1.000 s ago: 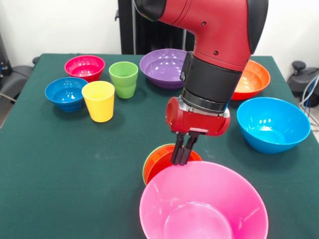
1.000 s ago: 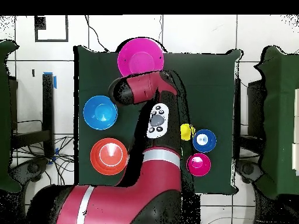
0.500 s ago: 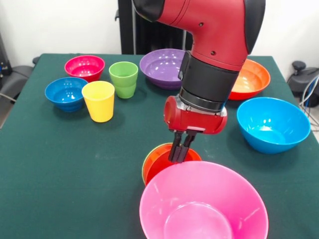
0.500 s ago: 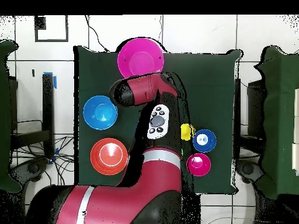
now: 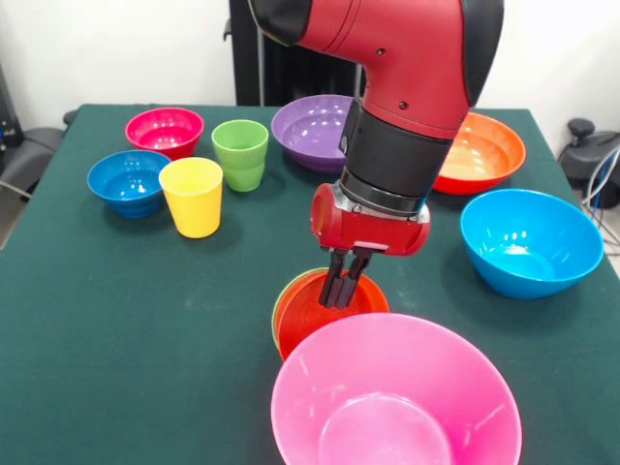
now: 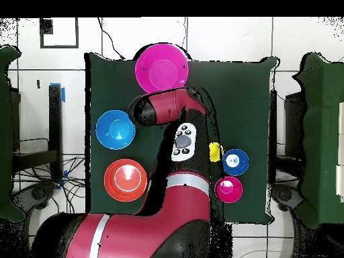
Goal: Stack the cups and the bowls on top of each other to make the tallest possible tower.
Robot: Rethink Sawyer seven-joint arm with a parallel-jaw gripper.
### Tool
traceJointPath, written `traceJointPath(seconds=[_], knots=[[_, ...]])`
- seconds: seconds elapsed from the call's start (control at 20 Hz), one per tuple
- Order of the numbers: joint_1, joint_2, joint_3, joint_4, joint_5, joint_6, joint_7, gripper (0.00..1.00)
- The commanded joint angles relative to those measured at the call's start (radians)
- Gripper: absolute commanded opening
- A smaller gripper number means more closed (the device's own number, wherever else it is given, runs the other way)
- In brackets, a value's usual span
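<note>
My gripper (image 5: 339, 294) is shut inside the small orange-red bowl (image 5: 312, 322), which sits nested in the small light-green bowl (image 5: 276, 325); only a thin green edge shows. This pair is just behind the large pink bowl (image 5: 392, 407) at the table's near edge. The large light blue bowl (image 5: 531, 242) stands alone to the right. The yellow cup (image 5: 192, 197) and light green cup (image 5: 240, 153) stand upright at the left. In the overhead view the arm hides the gripper and the nested pair.
The large purple bowl (image 5: 312, 126) and large orange bowl (image 5: 489, 150) stand at the far side. The small magenta-red bowl (image 5: 165, 129) and dark blue bowl (image 5: 128, 180) are at the far left. The table (image 5: 116, 320) is dark green cloth.
My gripper has moved a little to the left in the front view, and the orange-red and green nested pair has shifted left with it. Nothing else moved.
</note>
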Motion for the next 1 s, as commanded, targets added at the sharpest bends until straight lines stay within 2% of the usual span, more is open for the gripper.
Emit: traceJointPath(seconds=[0.05, 1.0], knots=[[-0.010, 0.022, 0.049, 0.123, -0.035, 0.090, -0.012, 0.00], [-0.008, -0.004, 0.033, 0.159, -0.051, 0.098, -0.040, 0.00]])
